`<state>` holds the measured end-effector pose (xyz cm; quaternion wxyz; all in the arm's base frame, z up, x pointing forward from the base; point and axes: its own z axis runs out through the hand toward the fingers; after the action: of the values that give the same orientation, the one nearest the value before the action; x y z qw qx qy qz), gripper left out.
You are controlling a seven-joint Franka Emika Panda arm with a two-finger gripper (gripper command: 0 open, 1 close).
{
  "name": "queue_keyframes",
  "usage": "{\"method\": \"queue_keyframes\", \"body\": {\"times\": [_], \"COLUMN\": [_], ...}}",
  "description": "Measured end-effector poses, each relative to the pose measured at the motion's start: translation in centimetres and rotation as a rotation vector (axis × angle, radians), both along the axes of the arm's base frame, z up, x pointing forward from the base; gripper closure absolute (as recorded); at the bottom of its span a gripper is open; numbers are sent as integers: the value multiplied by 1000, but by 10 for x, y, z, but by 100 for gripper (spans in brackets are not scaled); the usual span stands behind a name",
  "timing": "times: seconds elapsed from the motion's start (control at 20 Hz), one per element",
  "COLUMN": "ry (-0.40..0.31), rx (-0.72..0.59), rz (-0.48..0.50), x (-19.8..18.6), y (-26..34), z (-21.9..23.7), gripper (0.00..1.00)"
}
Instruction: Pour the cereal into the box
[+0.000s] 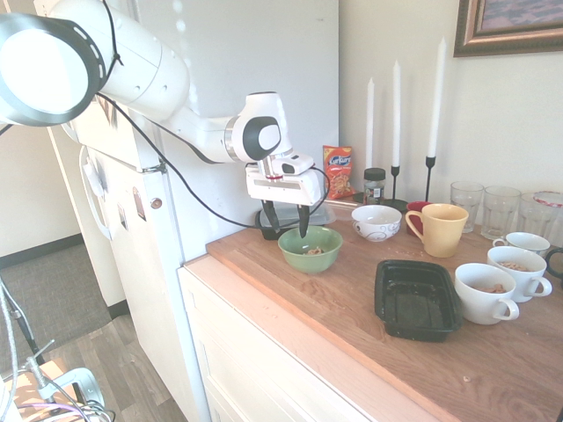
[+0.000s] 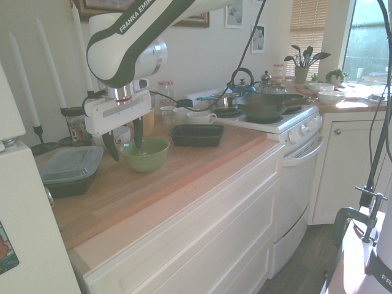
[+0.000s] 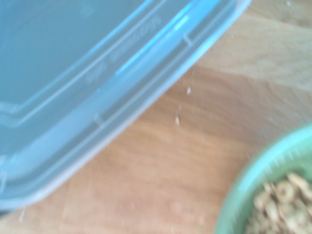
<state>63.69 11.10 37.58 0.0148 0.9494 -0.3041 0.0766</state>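
The cereal [image 1: 313, 251] lies in a green bowl [image 1: 310, 248] near the counter's fridge end; the wrist view shows the cereal [image 3: 280, 204] as pale rings inside the bowl's rim [image 3: 243, 190]. My gripper [image 1: 288, 230] is open and hangs at the bowl's rim on the fridge side. In the second exterior view the gripper [image 2: 125, 146] seems to have one finger over the green bowl [image 2: 147, 154] and one outside it. The box [image 1: 415, 299] is a shallow black tray further along the counter, the same box [image 2: 197, 135] lying empty and apart from the gripper.
A black container with a clear lid [image 2: 67, 168] sits just behind the bowl toward the fridge. A patterned bowl [image 1: 376, 221], yellow mug [image 1: 437, 229], white cups [image 1: 486, 293], glasses [image 1: 500, 209], candles [image 1: 395, 114] and a snack bag [image 1: 337, 171] crowd the back. A stove [image 2: 269, 116] adjoins the counter.
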Motion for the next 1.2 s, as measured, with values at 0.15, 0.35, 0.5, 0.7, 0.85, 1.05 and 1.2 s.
{"method": "queue_keyframes", "body": {"times": [0.15,0.35,0.5,0.7,0.85,1.05,1.2], "ry": [33,92,123,153,158,158,157], "rx": [11,35,44,43,39,37,34], "rz": [-18,-27,-26,-27,-33,-38,-44], "x": [8,13,16,21,26,29,30], "y": [-2,-2,2,-1,-6,-9,-13], "z": [-14,-24,-28,-45,-51,-51,-51], "gripper": [0,0,100,100,100,100,100]}}
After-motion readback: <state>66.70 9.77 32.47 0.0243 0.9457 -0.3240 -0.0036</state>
